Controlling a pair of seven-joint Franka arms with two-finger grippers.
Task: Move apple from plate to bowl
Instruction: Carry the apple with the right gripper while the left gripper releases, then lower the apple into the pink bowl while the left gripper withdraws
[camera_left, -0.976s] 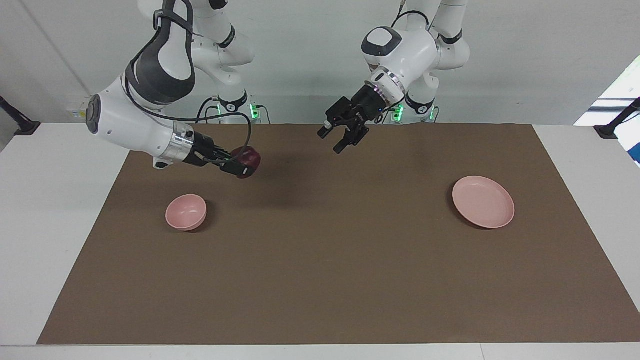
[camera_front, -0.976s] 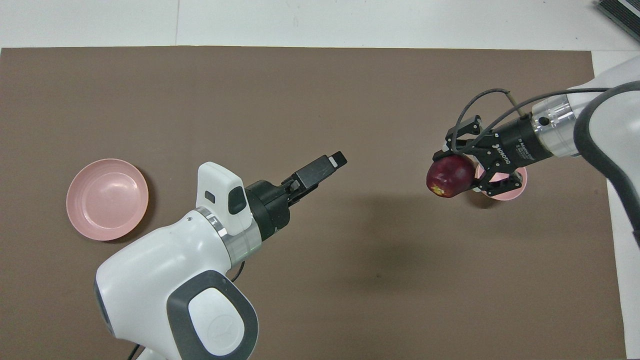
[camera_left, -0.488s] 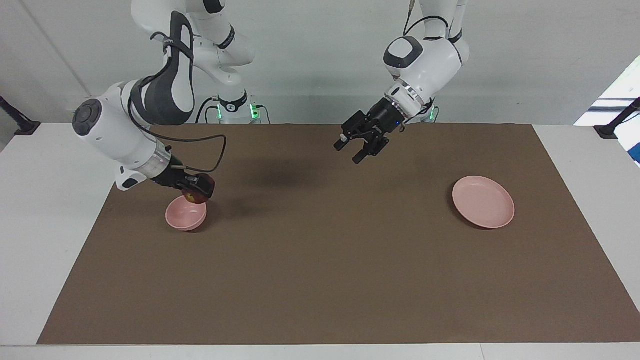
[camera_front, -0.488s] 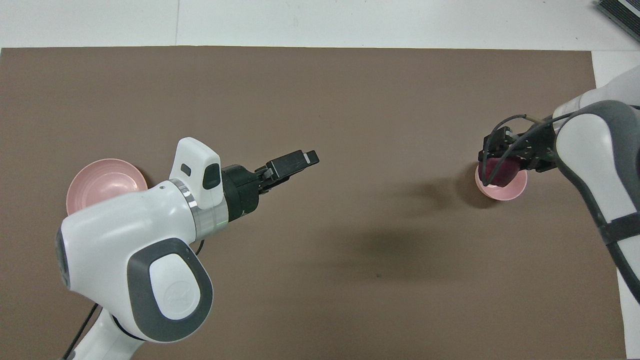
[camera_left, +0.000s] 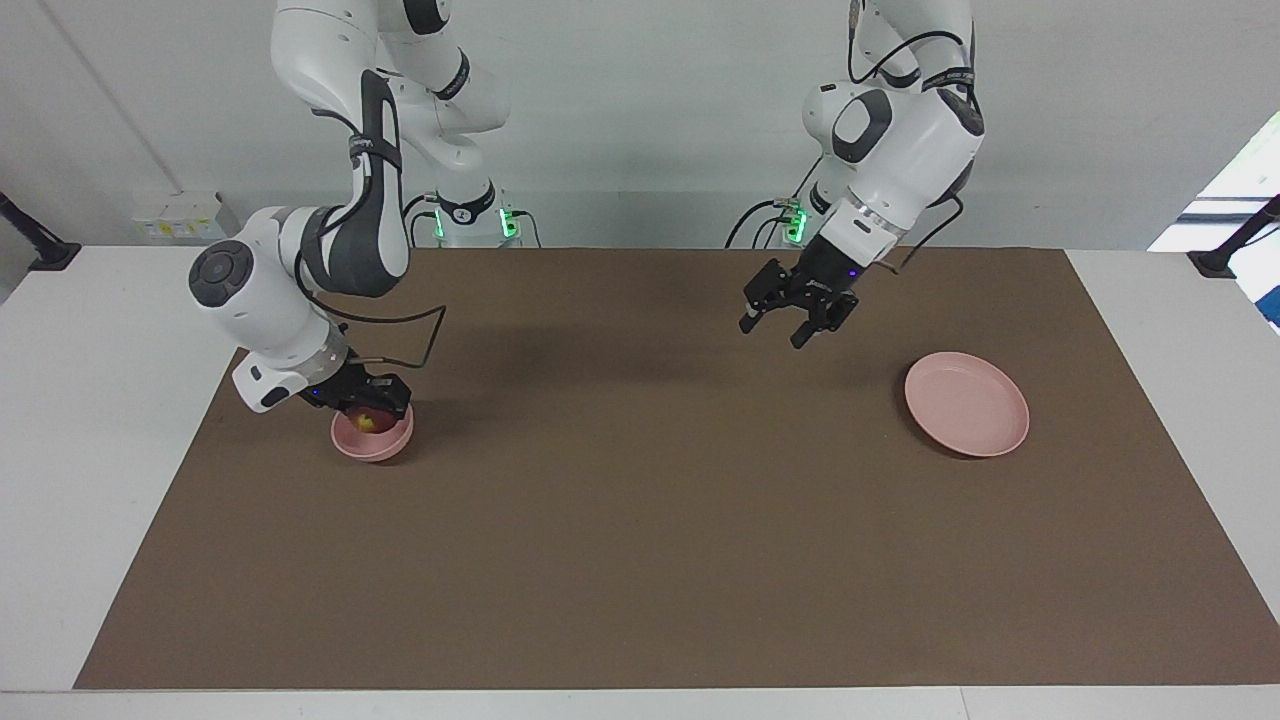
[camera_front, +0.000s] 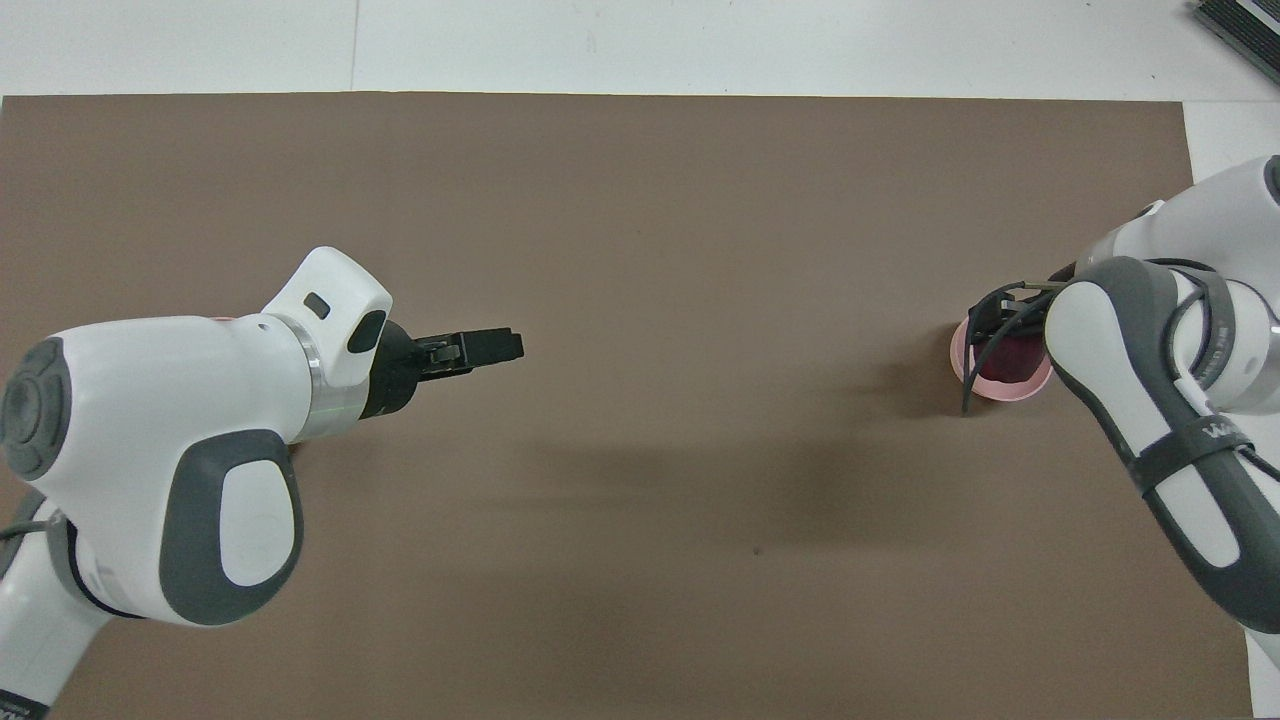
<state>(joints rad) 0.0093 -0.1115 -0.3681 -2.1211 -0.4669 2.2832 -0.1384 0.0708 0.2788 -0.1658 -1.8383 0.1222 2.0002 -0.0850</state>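
The dark red apple (camera_left: 366, 423) sits low in the small pink bowl (camera_left: 386, 446) toward the right arm's end of the table. My right gripper (camera_left: 368, 410) is down in the bowl, shut on the apple. In the overhead view the apple (camera_front: 1012, 358) shows in the bowl (camera_front: 962, 352), and the right arm hides most of the gripper. The flat pink plate (camera_left: 966, 403) lies bare toward the left arm's end; the left arm hides it in the overhead view. My left gripper (camera_left: 775, 332) is open and empty, in the air over the mat between the table's middle and the plate, also seen from overhead (camera_front: 508, 345).
A brown mat (camera_left: 640, 520) covers most of the white table (camera_left: 100, 420). Only the bowl and the plate stand on it.
My right gripper has carried the apple from the air over the mat down into the bowl. My left gripper has drawn back toward the plate's end.
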